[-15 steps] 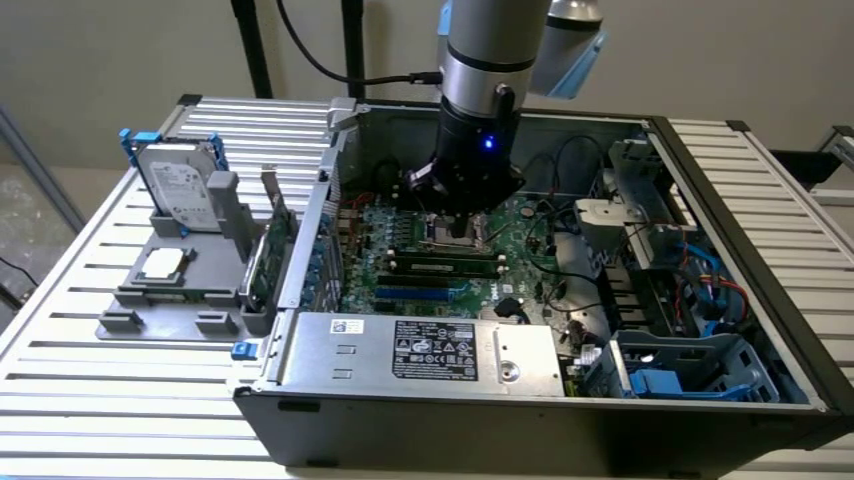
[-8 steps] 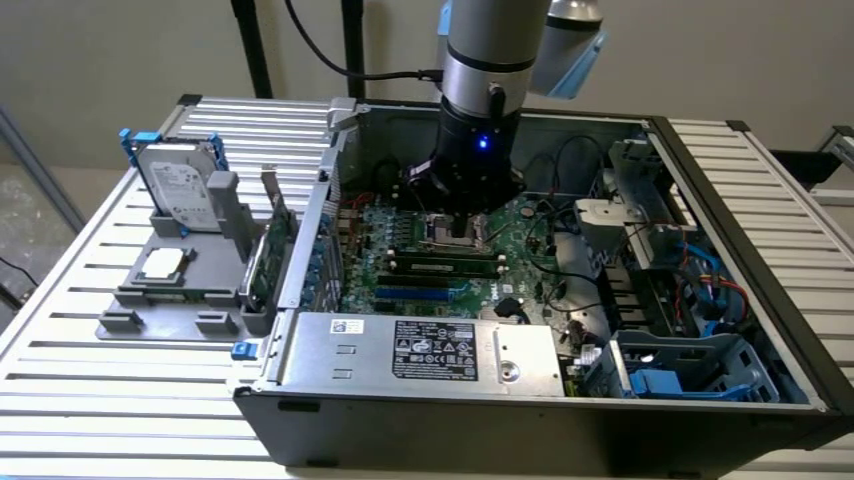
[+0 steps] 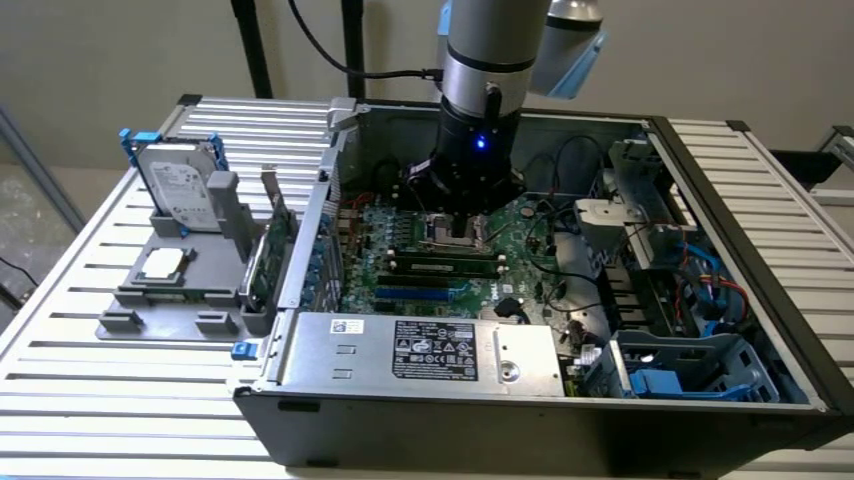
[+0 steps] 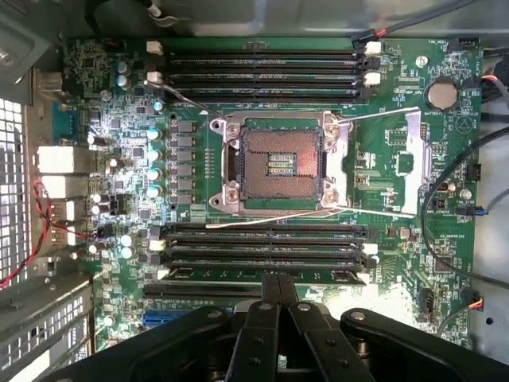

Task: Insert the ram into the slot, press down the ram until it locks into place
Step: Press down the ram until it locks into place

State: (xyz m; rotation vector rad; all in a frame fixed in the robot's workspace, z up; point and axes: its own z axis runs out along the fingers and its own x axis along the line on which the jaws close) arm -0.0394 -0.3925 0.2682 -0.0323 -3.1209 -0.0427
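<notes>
We see the end effector (image 4: 278, 288) with its fingers pressed together and holding nothing, poised just over the motherboard (image 4: 390, 159) inside the open computer case (image 3: 534, 400). In the exterior view the ram (image 3: 441, 267) lies seated in a slot (image 3: 434, 259) at about 6 o'clock from the CPU socket (image 3: 447, 228), directly below the arm. Farther off, at 9 o'clock on the table (image 3: 80, 300), a grey tray (image 3: 160, 290) carries a hard drive (image 3: 180, 190).
</notes>
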